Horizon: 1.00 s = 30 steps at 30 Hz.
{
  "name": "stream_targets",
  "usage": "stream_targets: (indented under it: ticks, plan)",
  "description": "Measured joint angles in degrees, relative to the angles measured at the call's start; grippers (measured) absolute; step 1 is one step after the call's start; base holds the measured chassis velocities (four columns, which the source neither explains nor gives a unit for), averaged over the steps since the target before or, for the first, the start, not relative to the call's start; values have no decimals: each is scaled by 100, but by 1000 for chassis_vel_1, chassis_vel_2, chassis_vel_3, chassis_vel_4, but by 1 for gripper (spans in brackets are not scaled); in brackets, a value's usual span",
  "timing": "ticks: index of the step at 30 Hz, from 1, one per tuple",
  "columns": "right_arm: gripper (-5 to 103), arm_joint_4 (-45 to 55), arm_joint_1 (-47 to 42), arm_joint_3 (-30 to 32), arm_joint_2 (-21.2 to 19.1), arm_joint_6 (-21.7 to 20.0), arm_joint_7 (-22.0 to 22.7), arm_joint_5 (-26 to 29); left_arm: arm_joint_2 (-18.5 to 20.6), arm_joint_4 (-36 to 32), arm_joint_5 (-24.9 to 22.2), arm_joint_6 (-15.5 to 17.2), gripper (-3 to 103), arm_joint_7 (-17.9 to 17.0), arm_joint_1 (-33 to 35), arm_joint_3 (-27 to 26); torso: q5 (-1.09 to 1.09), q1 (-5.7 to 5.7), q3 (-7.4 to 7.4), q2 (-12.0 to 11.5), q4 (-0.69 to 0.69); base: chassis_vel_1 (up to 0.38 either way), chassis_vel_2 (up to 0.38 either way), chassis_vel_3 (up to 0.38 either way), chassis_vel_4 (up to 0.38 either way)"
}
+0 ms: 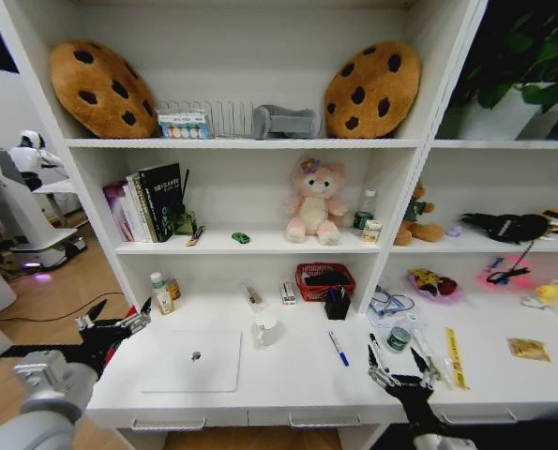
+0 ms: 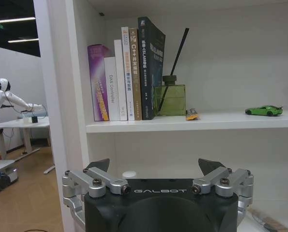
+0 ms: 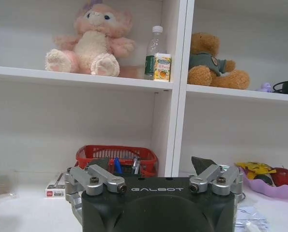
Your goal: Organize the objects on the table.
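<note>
The small clutter lies on the right half of the white bench (image 1: 288,389), and that is the relation the next pick most likely turns on: the right gripper (image 1: 398,378) hovers at the near edge directly in front of it, its jaws spread wide and holding nothing. Just beyond those jaws sit the green-lidded jar (image 1: 399,337) and a black pen (image 1: 376,349); the blue pen (image 1: 339,348) lies a little to the left of them, and the yellow strip (image 1: 456,357) to the right, with the yellow packet (image 1: 528,349) further right again. Both pens and the strip lie with their long axes running roughly near to far, tilted slightly, so jaws closing left to right would cross them. The left gripper (image 1: 117,327) hangs off the left end of the bench, jaws also wide and empty, beside the closed silver laptop (image 1: 192,360), which lies flat near the front edge. In the left wrist view the green toy car (image 2: 264,110) stands on the shelf above, well apart from either gripper. By this layout the right arm is judged the nearer one for the pens, jar and strip, the left for the laptop.
</note>
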Motion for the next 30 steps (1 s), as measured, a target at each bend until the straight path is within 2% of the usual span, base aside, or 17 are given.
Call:
stream_targets:
  ticks: [5, 7, 8, 11, 12, 15, 23, 26, 30]
  plan:
    - [100, -93, 234, -151, -162, -114, 31, 280, 0, 0, 0, 0, 100, 0, 0, 0, 1, 0, 0, 0, -1, 0, 0, 0, 0]
    - [100, -296, 488, -324, -288, -224, 78, 724, 0, -1, 0, 0, 100, 0, 0, 0, 1, 0, 0, 0, -1, 0, 0, 0, 0]
    - [100, -296, 488, -324, -288, -224, 78, 724, 0, -1, 0, 0, 100, 0, 0, 0, 1, 0, 0, 0, -1, 0, 0, 0, 0]
    - [100, -845, 1143, -610, -784, -631, 146, 1304, 0, -1, 0, 0, 100, 1, -1, 0, 3, 0, 0, 0, -1, 0, 0, 0, 0]
    - [100, -845, 1143, -610, -784, -631, 146, 1304, 0, -1, 0, 0, 100, 1, -1, 0, 3, 0, 0, 0, -1, 0, 0, 0, 0]
    - [100, -1137, 1714, -783, -1095, -1081, 306, 1690, 0, 0, 0, 0, 100, 0, 0, 1, 2, 0, 0, -1, 1, 0, 0, 0, 0]
    - [100, -1319, 2015, -872, -1249, -1290, 391, 1885, 0, 0, 0, 0, 100, -2, 0, 1, 2, 1, 1, -1, 0, 0, 0, 0, 0]
    - [100, -1757, 2596, -1097, -1473, -1465, 478, 2042, 0, 0, 0, 0, 100, -1, 0, 1, 1, 1, 0, -1, -1, 0, 0, 0, 0]
    - [100, -2118, 3077, -1467, -1523, -1676, 540, 2114, 0, 0, 0, 0, 100, -1, 0, 1, 0, 1, 1, -1, -1, 0, 0, 0, 0]
